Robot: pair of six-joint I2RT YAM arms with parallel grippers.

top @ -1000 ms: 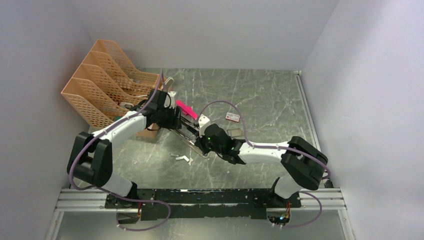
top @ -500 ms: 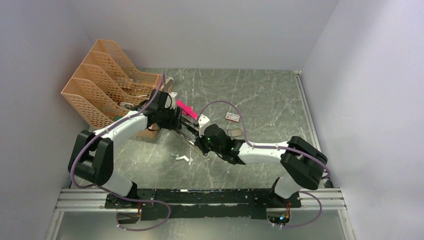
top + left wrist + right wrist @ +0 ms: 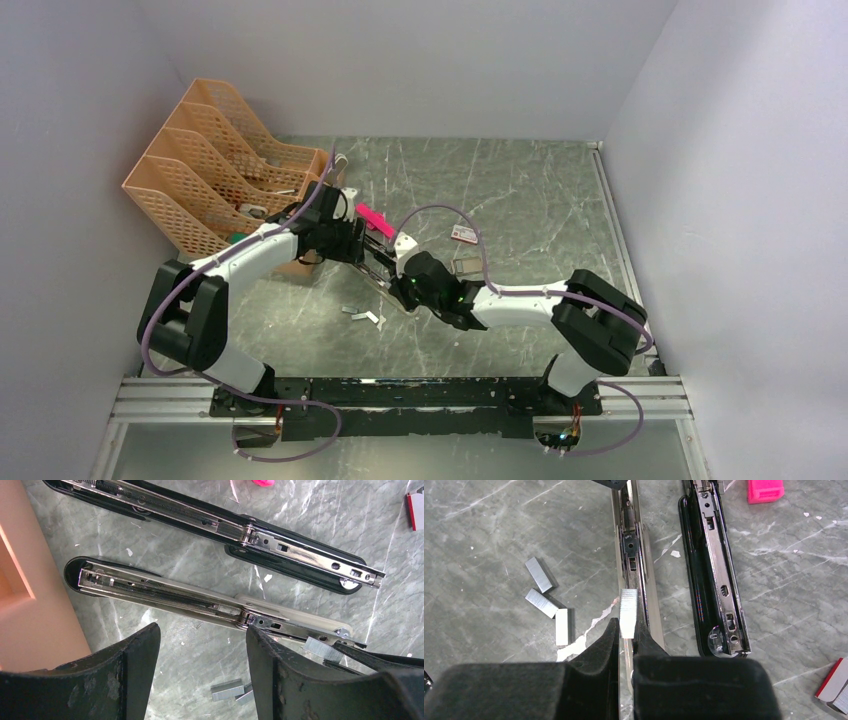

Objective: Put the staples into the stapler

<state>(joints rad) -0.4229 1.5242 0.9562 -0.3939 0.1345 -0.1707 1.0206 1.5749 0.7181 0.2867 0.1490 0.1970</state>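
The stapler lies opened flat on the marble table, silver rail up, also seen in the left wrist view and from above. My right gripper is shut on a short strip of staples, held just over the near end of that rail; the same strip shows at the rail's right end. My left gripper hovers open beside the stapler's hinge with nothing between its fingers. Three loose staples strips lie left of the stapler.
A second, all-black stapler lies open alongside. A pink plastic piece sits beyond both. The white box with red print is to the right. Orange file racks and a brown box stand close on the left.
My right gripper has stayed in place over the stapler, holding the strip. The left gripper has shifted only a little and stays open.
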